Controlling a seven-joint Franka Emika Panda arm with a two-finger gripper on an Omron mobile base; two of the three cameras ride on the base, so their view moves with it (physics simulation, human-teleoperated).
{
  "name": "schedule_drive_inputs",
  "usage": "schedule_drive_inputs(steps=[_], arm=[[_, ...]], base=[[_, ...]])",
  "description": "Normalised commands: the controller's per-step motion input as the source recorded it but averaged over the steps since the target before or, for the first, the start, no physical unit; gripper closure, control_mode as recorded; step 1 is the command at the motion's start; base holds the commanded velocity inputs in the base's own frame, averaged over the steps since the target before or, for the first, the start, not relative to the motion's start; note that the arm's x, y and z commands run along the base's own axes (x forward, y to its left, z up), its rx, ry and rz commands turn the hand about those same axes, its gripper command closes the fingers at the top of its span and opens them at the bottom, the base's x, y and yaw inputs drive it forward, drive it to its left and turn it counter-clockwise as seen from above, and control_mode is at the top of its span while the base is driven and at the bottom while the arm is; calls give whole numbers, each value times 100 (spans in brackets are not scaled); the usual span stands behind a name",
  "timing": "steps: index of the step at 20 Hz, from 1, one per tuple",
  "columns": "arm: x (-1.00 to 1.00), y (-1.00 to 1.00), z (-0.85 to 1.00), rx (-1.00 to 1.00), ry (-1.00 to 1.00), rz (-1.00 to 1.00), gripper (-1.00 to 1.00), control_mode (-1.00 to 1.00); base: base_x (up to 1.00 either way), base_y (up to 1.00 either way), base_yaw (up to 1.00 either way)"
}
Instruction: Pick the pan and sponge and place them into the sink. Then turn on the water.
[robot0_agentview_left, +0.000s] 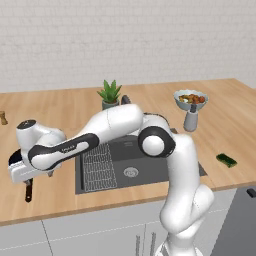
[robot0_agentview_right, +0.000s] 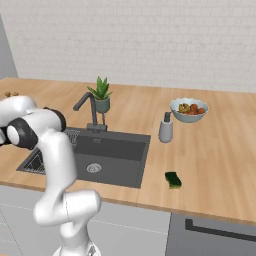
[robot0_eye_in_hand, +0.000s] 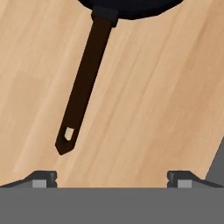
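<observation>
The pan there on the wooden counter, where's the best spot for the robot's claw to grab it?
Probably the pan by its long thin handle, from straight above, open gripper straddling it. The handle lies flat on the counter with bare wood either side.

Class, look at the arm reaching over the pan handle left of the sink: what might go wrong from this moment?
1. The open gripper sits above the pan handle, not yet around it; closing here may miss.
2. A grip far out on that long thin handle could let the pan tip.
3. The sponge lies right of the sink, far across, so the swing passes the tap.
</observation>
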Motion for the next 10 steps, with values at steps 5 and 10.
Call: schedule_drive_inputs(steps=[5,10], arm=[[1,15,-35,0,0,0,-100,-100],[4,10,-28,0,0,0,-100,-100]], base=[[0,0,0],[0,0,0]])
